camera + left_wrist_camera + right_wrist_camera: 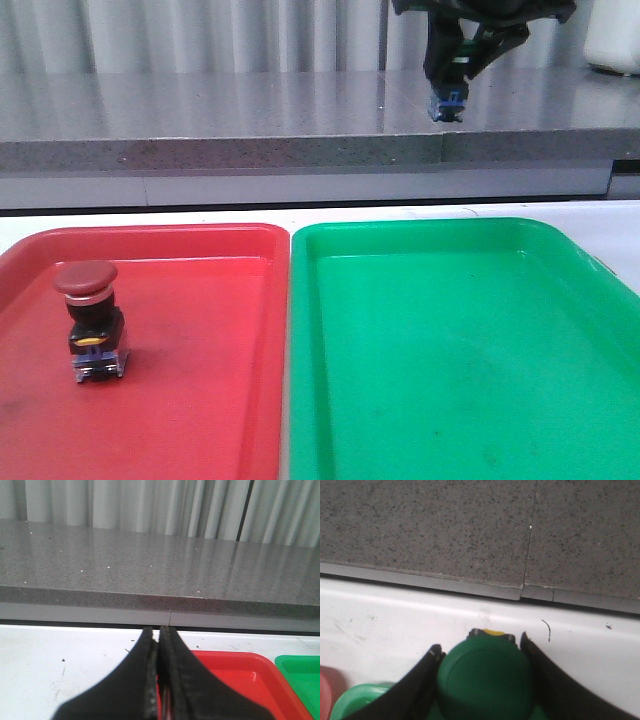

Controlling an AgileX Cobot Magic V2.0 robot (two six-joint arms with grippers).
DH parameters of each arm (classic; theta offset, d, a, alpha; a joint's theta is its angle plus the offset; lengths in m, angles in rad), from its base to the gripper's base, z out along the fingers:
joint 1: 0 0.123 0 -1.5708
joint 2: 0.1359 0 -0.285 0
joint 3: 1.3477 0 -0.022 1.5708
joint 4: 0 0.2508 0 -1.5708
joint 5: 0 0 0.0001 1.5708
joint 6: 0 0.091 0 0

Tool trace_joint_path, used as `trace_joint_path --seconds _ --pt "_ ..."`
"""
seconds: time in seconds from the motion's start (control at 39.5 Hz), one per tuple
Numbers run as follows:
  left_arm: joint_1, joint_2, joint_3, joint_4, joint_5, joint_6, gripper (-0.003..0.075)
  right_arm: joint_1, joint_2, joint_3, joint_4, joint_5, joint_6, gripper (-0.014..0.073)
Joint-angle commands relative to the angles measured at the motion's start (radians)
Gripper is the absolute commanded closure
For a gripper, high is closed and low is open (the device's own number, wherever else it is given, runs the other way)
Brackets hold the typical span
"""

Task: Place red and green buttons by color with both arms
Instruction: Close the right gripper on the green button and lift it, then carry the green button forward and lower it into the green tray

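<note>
The red button (88, 320) stands upright on the left part of the red tray (200, 400), cap up, with a yellow mark on its black body. High above the far side of the green tray (460, 350), my right gripper (450, 72) is shut on the green button (447, 104), whose blue-marked base hangs below the fingers. In the right wrist view the green cap (487, 680) fills the space between the two fingers (422, 680). My left gripper (159, 639) is shut on nothing, over the white table beside the red tray (240, 672); the front view does not show it.
The two trays lie side by side, red on the left and green (300, 672) on the right, nearly touching. A raised grey stone ledge (250, 120) runs along the back of the white table. A white object (612, 40) stands at the far right on the ledge.
</note>
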Motion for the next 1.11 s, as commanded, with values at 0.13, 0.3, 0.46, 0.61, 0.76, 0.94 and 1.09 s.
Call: trace_joint_path --seconds 0.13,0.3,0.46,0.61,0.76,0.94,1.09 --pt "-0.001 0.012 -0.028 -0.004 -0.084 -0.007 0.074 0.047 -0.244 0.211 -0.006 -0.169 -0.012 0.0392" --pt "-0.001 0.012 -0.028 -0.004 -0.084 -0.007 0.074 0.098 -0.387 0.481 0.004 -0.227 -0.011 0.0392" --pt "-0.001 0.012 -0.028 -0.004 -0.084 -0.007 0.074 0.145 -0.476 0.707 0.014 -0.309 0.015 0.0392" --pt "-0.001 0.012 -0.028 -0.004 -0.084 -0.007 0.074 0.166 -0.513 0.845 0.071 -0.346 0.018 0.0392" --pt "-0.001 0.012 -0.028 -0.004 -0.084 -0.007 0.074 0.166 -0.512 0.924 0.095 -0.402 0.018 0.0392" --pt "-0.001 0.012 -0.028 -0.004 -0.084 -0.007 0.074 0.166 -0.503 0.957 0.109 -0.437 0.018 0.0392" --pt "-0.001 0.012 -0.028 -0.004 -0.084 -0.007 0.074 0.166 -0.461 0.958 0.131 -0.451 0.018 0.0392"
